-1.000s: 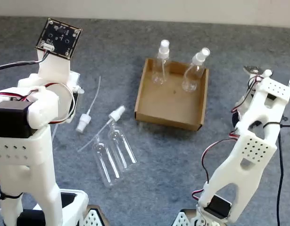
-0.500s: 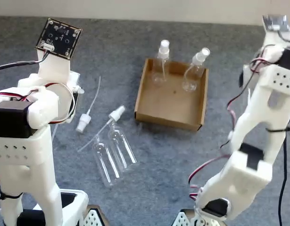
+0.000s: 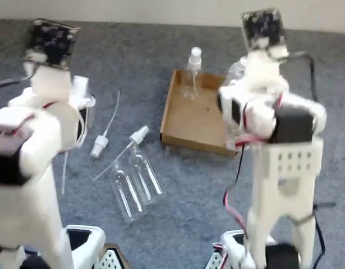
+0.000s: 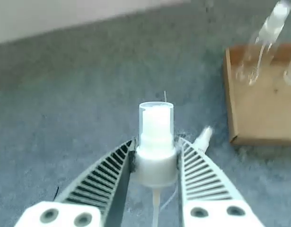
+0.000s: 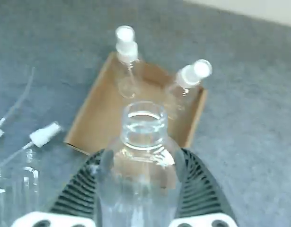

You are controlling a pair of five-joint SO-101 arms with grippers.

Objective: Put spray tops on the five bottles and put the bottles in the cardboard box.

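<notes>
1. Left claw (image 4: 156, 150): closed on a white spray top (image 4: 156, 125), gripped at the collar between both fingers, nozzle upright, dip tube hanging below.
2. Right claw (image 5: 142, 161): clamped around a clear uncapped bottle (image 5: 143, 142), held upright with its neck open, above the bench in front of the box.
3. Two bare bottles (image 3: 136, 184): clear, no tops, lying side by side and touching on the bench (image 3: 194, 185), between the two arms.
4. Loose spray tops: one (image 3: 138, 135) lies just beyond the bare bottles' necks, with its tube running alongside them; another (image 3: 99, 147) lies beside it, nearer the left arm, with its tube pointing away.
5. Cardboard box (image 3: 173, 115): shallow, open, beyond the bare bottles.
6. Capped bottles, in the box along its far wall: one upright (image 5: 125, 59), one tilted (image 5: 185, 85).
7. Bench: covered in grey carpet-like fabric.
8. Wall (image 3: 161, 10): pale, at the bench's far edge.
</notes>
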